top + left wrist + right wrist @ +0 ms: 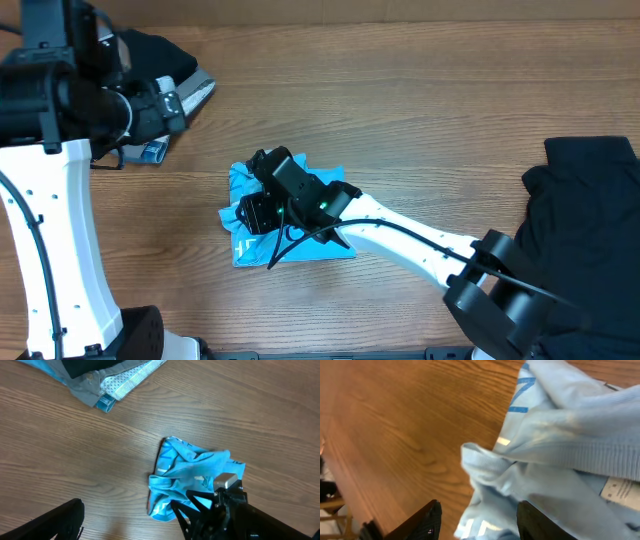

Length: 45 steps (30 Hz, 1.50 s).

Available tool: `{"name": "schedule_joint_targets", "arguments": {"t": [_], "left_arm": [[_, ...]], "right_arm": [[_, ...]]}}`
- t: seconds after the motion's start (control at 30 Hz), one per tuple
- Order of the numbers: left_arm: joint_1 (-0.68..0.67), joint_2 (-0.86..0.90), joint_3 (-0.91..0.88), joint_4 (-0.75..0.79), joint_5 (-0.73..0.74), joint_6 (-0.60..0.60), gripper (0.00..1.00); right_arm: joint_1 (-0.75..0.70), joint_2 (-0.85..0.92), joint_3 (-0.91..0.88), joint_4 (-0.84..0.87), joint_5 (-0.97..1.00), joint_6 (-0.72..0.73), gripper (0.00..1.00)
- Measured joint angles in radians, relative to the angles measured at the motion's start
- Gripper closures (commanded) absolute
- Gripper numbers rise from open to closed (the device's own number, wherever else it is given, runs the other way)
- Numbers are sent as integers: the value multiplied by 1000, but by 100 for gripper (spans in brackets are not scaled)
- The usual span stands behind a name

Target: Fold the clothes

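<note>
The light sky-blue T-shirt [305, 250] lies crumpled in a small heap at the table's centre. My right gripper [256, 212] reaches in from the lower right and hovers above the heap. In the right wrist view the jaws of that gripper [479, 510] stand apart. A fold of the blue shirt [560, 435] lies loose below them, and the left finger is off the cloth over bare wood. My left gripper [168, 100] hangs high at the upper left, away from the shirt [195, 467]. It is open and empty, with both fingers [55, 522] showing.
A stack of folded clothes [195, 92], grey and patterned with a dark piece on top, sits at the back left, also in the left wrist view [115, 382]. A black garment [590, 200] lies at the right edge. Bare wood surrounds the blue heap.
</note>
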Motion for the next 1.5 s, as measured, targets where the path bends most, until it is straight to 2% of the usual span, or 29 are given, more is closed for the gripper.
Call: {"name": "schedule_joint_targets", "arguments": {"t": [0.13, 0.23, 0.3, 0.37, 0.43, 0.47, 0.5, 0.53, 0.67, 0.7, 0.87, 1.03, 1.17, 1.33, 1.5], "left_arm": [[6, 0, 0, -1, 21, 4, 1], [6, 0, 0, -1, 29, 5, 1], [6, 0, 0, -1, 32, 5, 1], [6, 0, 0, -1, 34, 6, 1], [6, 0, 0, -1, 35, 7, 1], [6, 0, 0, -1, 34, 7, 1], [6, 0, 0, -1, 34, 8, 1], [6, 0, 0, -1, 34, 8, 1], [6, 0, 0, -1, 34, 8, 1], [6, 0, 0, -1, 34, 8, 1], [6, 0, 0, -1, 34, 12, 1], [6, 0, 0, -3, 34, 20, 1], [6, 0, 0, -4, 34, 27, 1], [6, 0, 0, -4, 34, 31, 1], [6, 0, 0, -3, 34, 39, 1]], "right_arm": [[0, 48, 0, 7, 5, 12, 51], [1, 87, 0, 5, -2, 20, 58], [2, 95, 0, 3, -6, 20, 68], [4, 95, 0, 6, -8, 23, 72], [4, 95, 0, 6, -9, 22, 72], [4, 95, 0, 3, -8, 22, 67], [4, 95, 0, 3, -9, 22, 58], [4, 95, 0, 3, -14, 23, 54], [6, 95, 0, 3, -41, 22, 50], [9, 95, 0, 2, -43, 22, 51], [29, 95, 0, 1, -56, 20, 83], [34, 95, 0, -22, -34, 35, 95], [33, 95, 0, -41, -23, 37, 96], [16, 83, 11, -163, 19, 2, 96], [-17, -15, 35, -328, 86, -54, 96]]}}
